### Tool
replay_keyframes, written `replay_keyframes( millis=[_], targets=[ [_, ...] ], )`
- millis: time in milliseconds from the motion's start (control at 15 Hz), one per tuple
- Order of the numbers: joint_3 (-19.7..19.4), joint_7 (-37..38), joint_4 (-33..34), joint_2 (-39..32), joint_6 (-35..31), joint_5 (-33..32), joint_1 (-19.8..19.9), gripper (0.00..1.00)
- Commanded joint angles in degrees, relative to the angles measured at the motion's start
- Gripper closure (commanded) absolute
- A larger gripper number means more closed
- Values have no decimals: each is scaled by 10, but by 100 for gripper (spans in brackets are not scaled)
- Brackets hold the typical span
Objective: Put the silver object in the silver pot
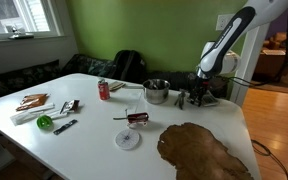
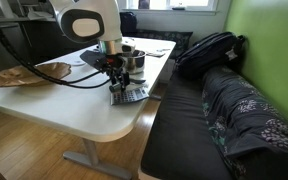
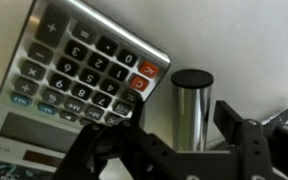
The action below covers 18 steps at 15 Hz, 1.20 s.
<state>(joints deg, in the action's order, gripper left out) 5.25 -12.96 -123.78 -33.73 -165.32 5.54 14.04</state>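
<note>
The gripper [image 3: 174,150] hung open, jaws astride the cylinder lying on its side, with a calculator [image 3: 79,70] just beside it. An off-centre close could roll the cylinder. The pot [image 1: 156,92] stood near the gripper.

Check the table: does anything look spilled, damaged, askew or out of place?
Nothing looks spilled or broken. The only mild oddity is the calculator, lying close to the edge of the table in an exterior view. The silver cylinder lies on its side beside it, between the fingers of the open gripper, and the silver pot sits upright.
</note>
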Motion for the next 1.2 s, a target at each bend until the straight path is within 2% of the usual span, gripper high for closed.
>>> replay_keyframes(
  millis=[0, 267, 467, 667, 1000, 1067, 1133],
  targets=[
    [7, -24, 26, -16, 23, -15, 4, 58],
    [6, -28, 31, -9, 54, -20, -7, 86],
    [18, -31, 35, 2, 68, -14, -10, 89],
    [31, -42, 32, 33, 62, -23, -25, 89],
    [19, -40, 24, 108, 17, -64, -74, 89],
    [27, -36, 47, 70, 33, -44, -63, 89],
    [27, -35, 47, 83, 34, -44, -68, 64]
  ],
)
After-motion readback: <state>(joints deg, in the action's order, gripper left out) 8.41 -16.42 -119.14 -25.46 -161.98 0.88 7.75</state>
